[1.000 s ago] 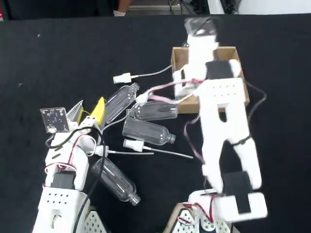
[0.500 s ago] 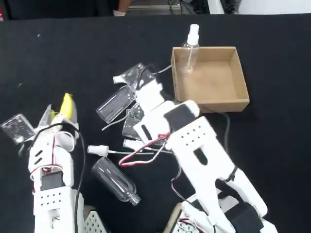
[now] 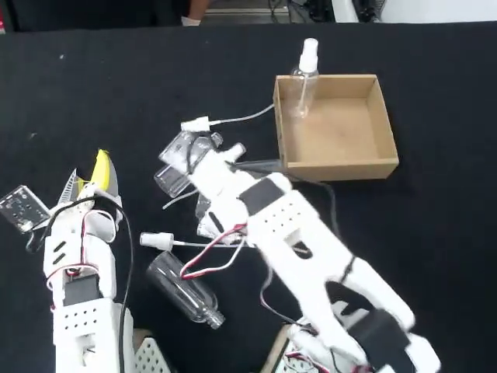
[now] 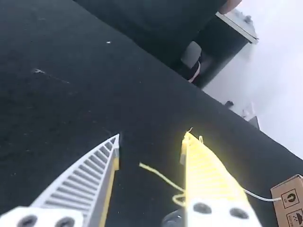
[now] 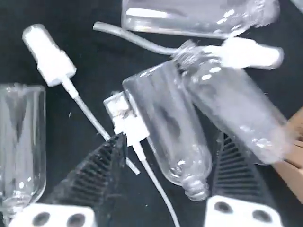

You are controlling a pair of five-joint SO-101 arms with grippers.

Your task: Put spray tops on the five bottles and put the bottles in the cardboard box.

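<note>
Right gripper (image 5: 173, 137) ribbed fingers (image 5: 94, 165) gape over clear cylindrical bottle (image 5: 161, 118); left gripper's gape over bare table.

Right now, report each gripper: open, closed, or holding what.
Left gripper: open, nothing between the jaws.
Right gripper: open, jaws either side of an uncapped bottle lying on the table, not shut on it.

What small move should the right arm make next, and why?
Probably lower the right gripper and close its open fingers on the topless bottle lying between them; it needs a spray top before joining the capped bottle in the cardboard box.
</note>
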